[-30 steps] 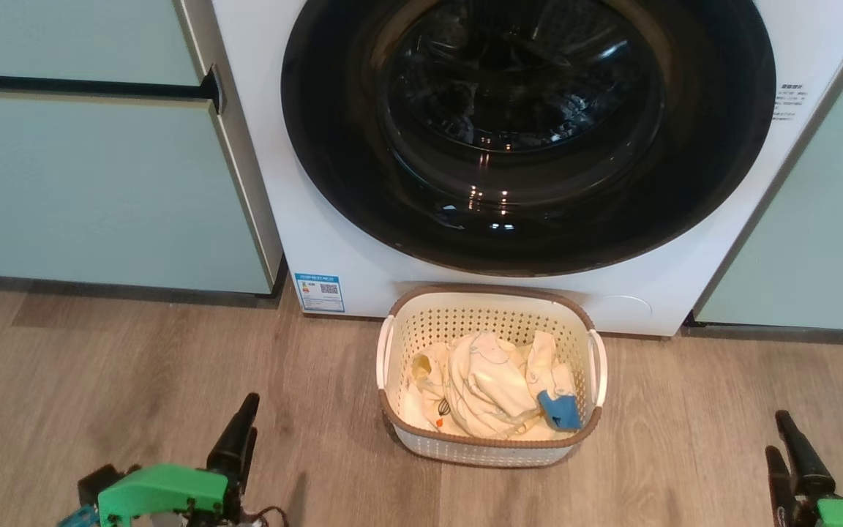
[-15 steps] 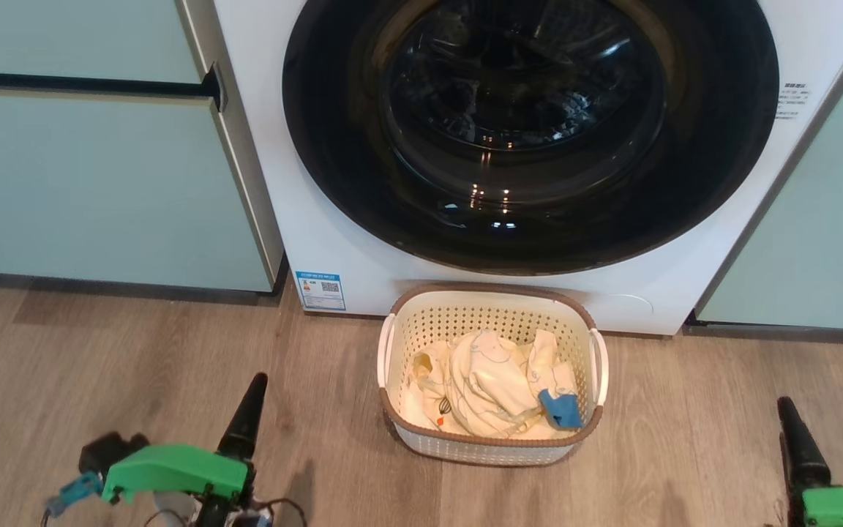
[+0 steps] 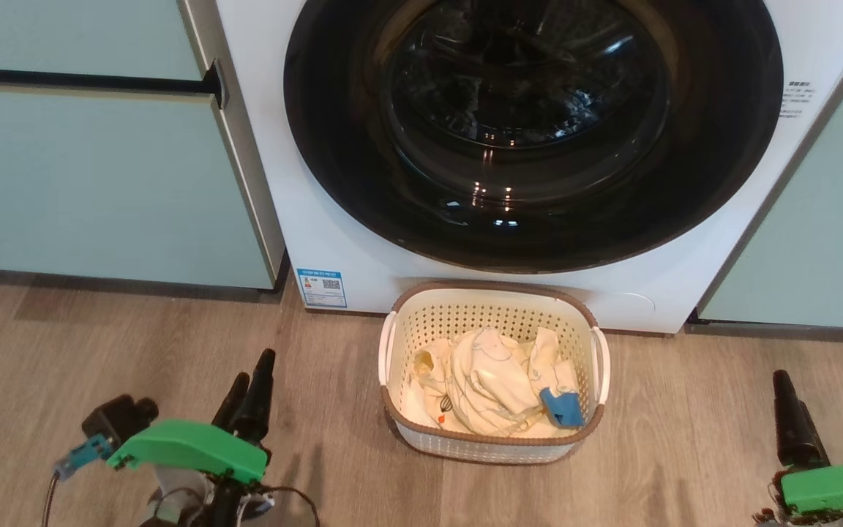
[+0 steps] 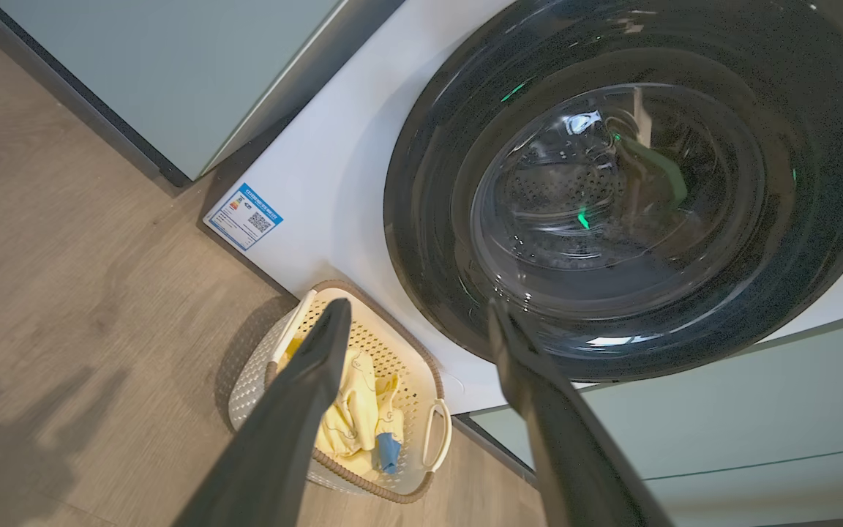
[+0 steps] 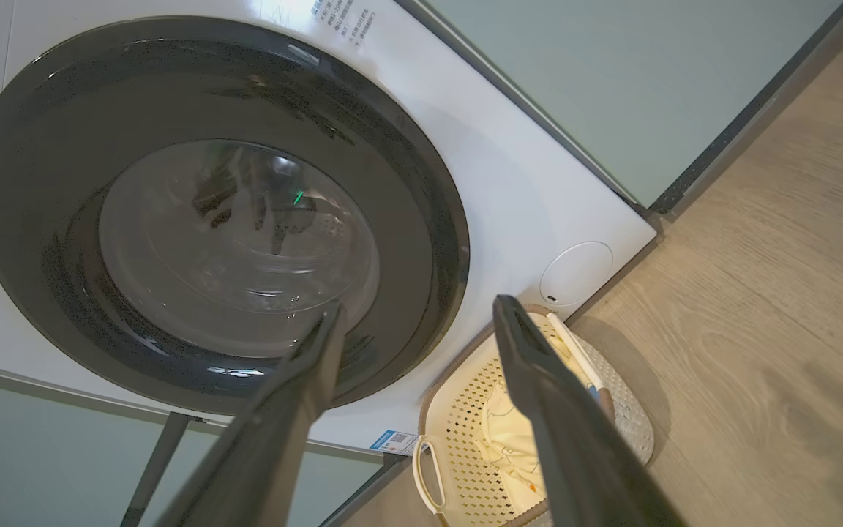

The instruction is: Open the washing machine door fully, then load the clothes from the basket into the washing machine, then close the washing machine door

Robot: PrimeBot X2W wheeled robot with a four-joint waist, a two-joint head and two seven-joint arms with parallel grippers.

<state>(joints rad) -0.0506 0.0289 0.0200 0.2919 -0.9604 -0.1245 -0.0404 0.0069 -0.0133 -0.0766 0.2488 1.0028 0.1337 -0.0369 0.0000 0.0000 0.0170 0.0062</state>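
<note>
The washing machine (image 3: pixel 304 219) is white, and its round black-rimmed door (image 3: pixel 531 124) is closed flat against the front. On the floor just before it stands the cream perforated basket (image 3: pixel 495 291) with a brown rim. The cream-yellow clothes (image 3: pixel 487 380) with a blue patch lie bundled inside. My left gripper (image 3: pixel 253 369) hovers open over the floor, left of the basket. My right gripper (image 3: pixel 784 384) is at the lower right, away from the basket. In the left wrist view the left gripper (image 4: pixel 419 307) stands open and empty, facing the door (image 4: pixel 634 205) and basket (image 4: pixel 363 476). In the right wrist view the right gripper (image 5: pixel 419 307) is likewise open and empty before the door (image 5: pixel 231 234).
Pale green cabinets flank the washer on the left (image 3: pixel 99 183) and right (image 3: pixel 831 219); the left one carries a black bar handle (image 3: pixel 85 80). A blue energy sticker (image 3: pixel 321 287) marks the washer's lower left corner. Wood floor (image 3: pixel 136 344) spreads around the basket.
Both grippers have moved up the head view toward the washer. The left gripper's second finger has come into sight. The head view itself has shifted slightly.
</note>
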